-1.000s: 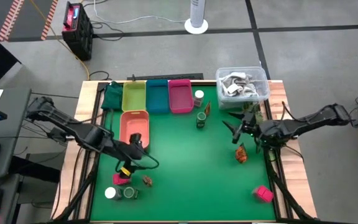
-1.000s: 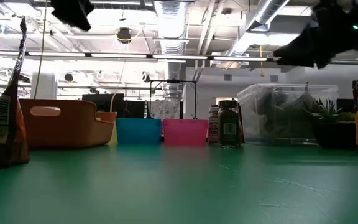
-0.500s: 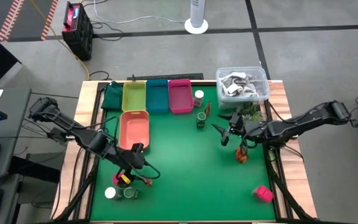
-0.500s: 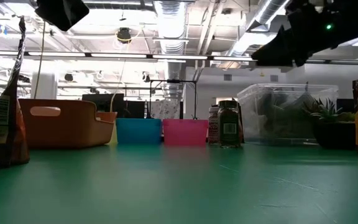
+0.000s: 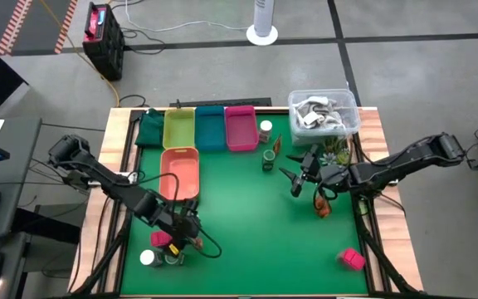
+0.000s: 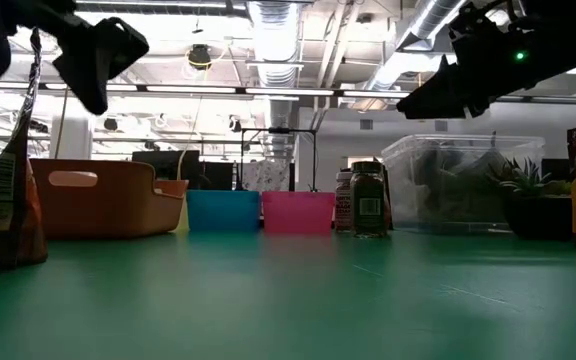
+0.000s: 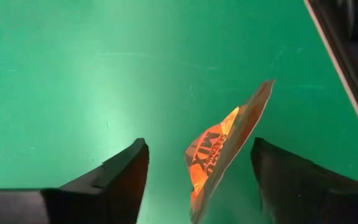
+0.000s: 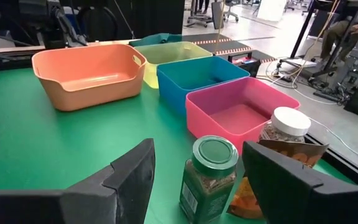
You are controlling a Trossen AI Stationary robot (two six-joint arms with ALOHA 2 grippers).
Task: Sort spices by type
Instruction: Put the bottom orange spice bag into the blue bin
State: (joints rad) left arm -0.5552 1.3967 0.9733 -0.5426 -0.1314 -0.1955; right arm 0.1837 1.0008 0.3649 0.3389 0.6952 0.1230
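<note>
High view: left gripper (image 5: 191,238) hung over the near-left cluster of spices, a pink cube box (image 5: 161,239), white-lidded jar (image 5: 147,258) and green jar (image 5: 173,258); right gripper (image 5: 293,180) reached toward the far group beside the pink tray (image 5: 240,129).

Low view: brown-orange packet (image 6: 3,205) stood upright at near left.

Left wrist view: fingers apart, straddling the packet's crinkled edge, not yet touching. Judged step: picking the packet; next, descend and close.

Right wrist view: fingers spread wide, empty, facing a dark green jar (image 8: 207,180), with a white-lidded jar (image 8: 286,124) behind a second packet (image 8: 266,177).
</note>
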